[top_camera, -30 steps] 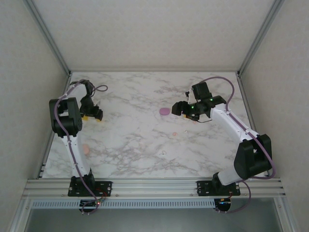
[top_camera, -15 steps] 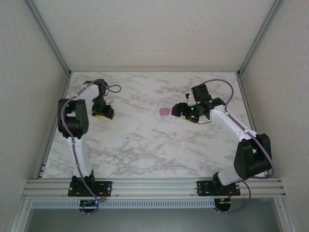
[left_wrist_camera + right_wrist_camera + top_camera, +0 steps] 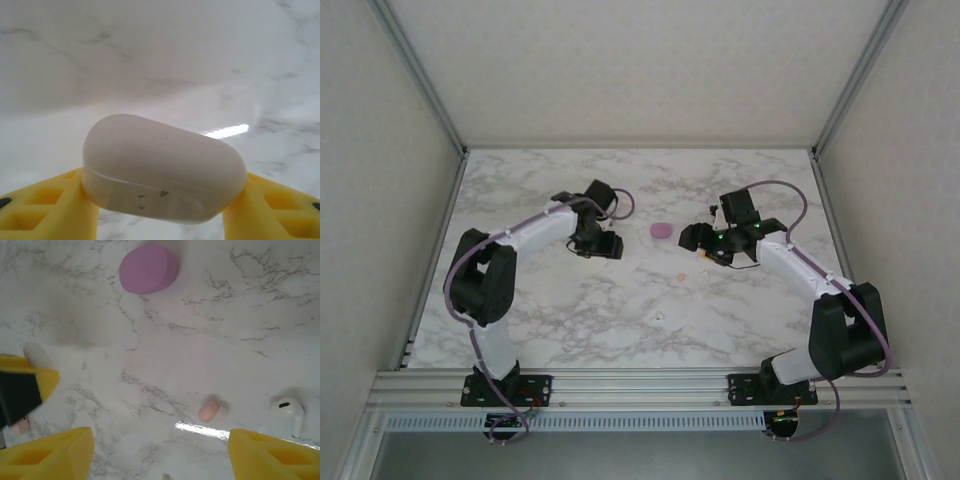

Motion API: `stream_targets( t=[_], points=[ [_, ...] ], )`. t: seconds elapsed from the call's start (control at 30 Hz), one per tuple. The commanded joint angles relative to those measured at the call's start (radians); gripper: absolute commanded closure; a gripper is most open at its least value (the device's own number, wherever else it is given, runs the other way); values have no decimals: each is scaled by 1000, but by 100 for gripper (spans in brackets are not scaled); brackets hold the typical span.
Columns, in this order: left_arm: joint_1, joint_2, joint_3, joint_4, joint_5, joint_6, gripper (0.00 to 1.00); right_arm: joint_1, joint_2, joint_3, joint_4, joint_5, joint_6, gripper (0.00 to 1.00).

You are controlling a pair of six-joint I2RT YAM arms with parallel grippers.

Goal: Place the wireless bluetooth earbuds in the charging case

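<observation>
A white pebble-shaped charging case [image 3: 162, 167] sits closed between the yellow fingers [image 3: 45, 210] of my left gripper [image 3: 162, 200], which is shut on it above the marble. In the top view the left gripper [image 3: 603, 243] hangs left of a purple case [image 3: 661, 231]. My right gripper [image 3: 705, 243] is open and hovers over the table to the right of that purple case [image 3: 148, 268]. A peach-pink earbud [image 3: 210, 411] [image 3: 677, 277] lies on the marble ahead of the open right gripper [image 3: 160, 460]. A white earbud [image 3: 289, 412] lies to its right.
The left gripper's yellow finger [image 3: 27, 377] and the white case's end [image 3: 37, 355] show at the left edge of the right wrist view, with a small peach piece [image 3: 21, 426] below. A pale speck [image 3: 660, 318] lies nearer the front. Walls enclose the marble table [image 3: 560, 320].
The left arm has swung from the table's far left to the middle, near the purple case. The right gripper has shifted slightly toward the front.
</observation>
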Motion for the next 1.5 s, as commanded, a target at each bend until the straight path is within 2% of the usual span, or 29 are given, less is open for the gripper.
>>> stream_targets(
  t=[0.0, 0.13, 0.3, 0.53, 0.73, 1.0, 1.3, 1.4, 1.47],
  points=[
    [-71, -101, -72, 194, 2, -105, 43, -15, -28, -41, 102, -66, 55, 30],
    [-137, -120, -107, 239, -16, -32, 44, -37, -17, -59, 161, -142, 79, 32],
    [-169, -37, -98, 163, -22, -146, 46, -41, 24, -36, 153, -179, 75, 34],
    [-206, -11, -91, 127, -79, -359, 46, -41, 29, -42, 105, -115, 65, 35],
    [-227, 54, -55, 74, -103, -447, 45, -41, 35, -54, 97, -94, 54, 35],
    [-237, 119, -17, 30, -104, -494, 44, -41, 27, -64, 84, -60, 33, 36],
    [-244, 86, 0, 25, -125, -477, 24, -40, 30, -48, 88, -6, -55, 36],
    [-244, 15, -7, 35, -153, -462, 15, -41, 33, -42, 121, -6, -120, 35],
    [-243, -70, -26, 49, -216, -446, 10, -36, 43, -31, 144, -14, -188, 34]
  ],
)
